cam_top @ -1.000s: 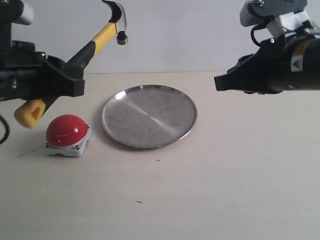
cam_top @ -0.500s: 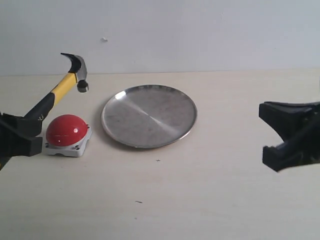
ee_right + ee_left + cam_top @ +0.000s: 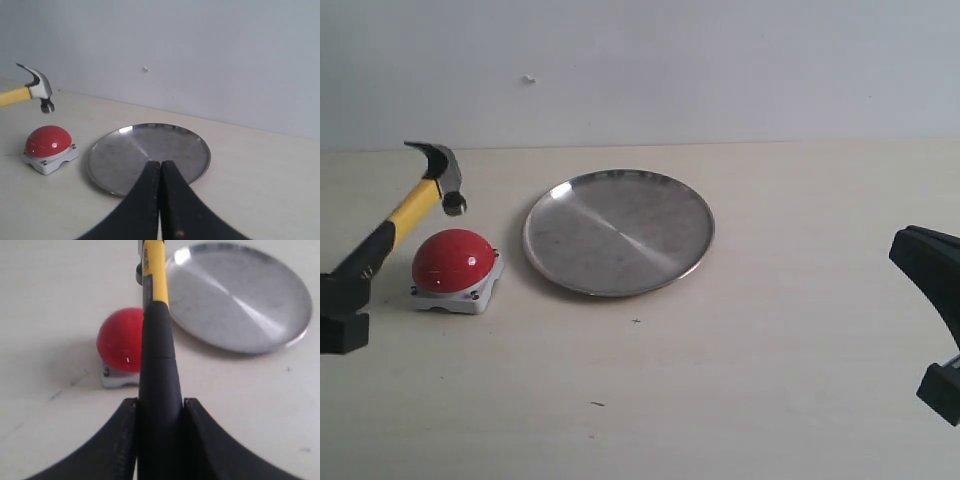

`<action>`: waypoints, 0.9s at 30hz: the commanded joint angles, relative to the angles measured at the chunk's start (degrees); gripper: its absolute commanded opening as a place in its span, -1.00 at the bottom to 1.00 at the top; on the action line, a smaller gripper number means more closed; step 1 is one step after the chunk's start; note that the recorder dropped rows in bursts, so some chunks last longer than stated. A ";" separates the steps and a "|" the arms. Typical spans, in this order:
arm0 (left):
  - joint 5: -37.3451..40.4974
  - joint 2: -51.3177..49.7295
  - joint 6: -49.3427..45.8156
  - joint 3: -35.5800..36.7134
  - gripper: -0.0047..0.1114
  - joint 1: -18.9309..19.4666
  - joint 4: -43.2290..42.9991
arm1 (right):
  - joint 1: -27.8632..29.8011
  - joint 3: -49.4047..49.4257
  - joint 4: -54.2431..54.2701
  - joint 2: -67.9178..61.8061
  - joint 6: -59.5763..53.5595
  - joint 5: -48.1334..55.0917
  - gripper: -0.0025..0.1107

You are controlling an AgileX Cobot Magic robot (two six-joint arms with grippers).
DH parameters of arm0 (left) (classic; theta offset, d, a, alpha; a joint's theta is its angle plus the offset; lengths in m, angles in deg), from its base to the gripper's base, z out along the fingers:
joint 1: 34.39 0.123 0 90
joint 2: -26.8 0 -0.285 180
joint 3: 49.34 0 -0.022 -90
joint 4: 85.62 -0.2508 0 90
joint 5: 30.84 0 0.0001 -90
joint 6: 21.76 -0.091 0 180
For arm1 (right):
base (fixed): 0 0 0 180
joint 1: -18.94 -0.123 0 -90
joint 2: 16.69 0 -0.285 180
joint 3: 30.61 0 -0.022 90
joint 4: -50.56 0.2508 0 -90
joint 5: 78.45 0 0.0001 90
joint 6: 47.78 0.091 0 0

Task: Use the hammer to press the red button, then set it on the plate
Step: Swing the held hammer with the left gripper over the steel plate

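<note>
My left gripper is shut on the black sleeve of the hammer at the left edge of the exterior view. The hammer slants up and right; its dark head hangs just above and behind the red button, apart from it. In the left wrist view the gripper clamps the hammer, with the red button left of the shaft. The silver plate lies right of the button with nothing on it. My right gripper is shut on nothing, low at the right edge.
The things rest on a pale wooden table that runs back to a plain light wall. Small dark specks mark the tabletop in front of the plate.
The left arm has drawn back to the left and lowered, bringing the hammer head down from high above to just over the button. The right arm has pulled back to the right edge.
</note>
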 commanded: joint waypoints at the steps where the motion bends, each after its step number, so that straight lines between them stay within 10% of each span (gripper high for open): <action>1: 2.63 8.74 -0.14 -5.03 -0.92 0.13 -0.89 | -0.05 0.17 -0.21 0.47 0.13 -0.20 -0.96; 16: -2.29 5.13 4.69 7.65 -0.92 0.13 -0.91 | -0.05 0.17 -0.31 0.47 1.61 -0.08 -0.96; 27: -7.51 10.02 4.69 -0.66 -0.92 0.13 -1.92 | -0.05 0.17 -0.31 0.47 1.61 1.08 -0.96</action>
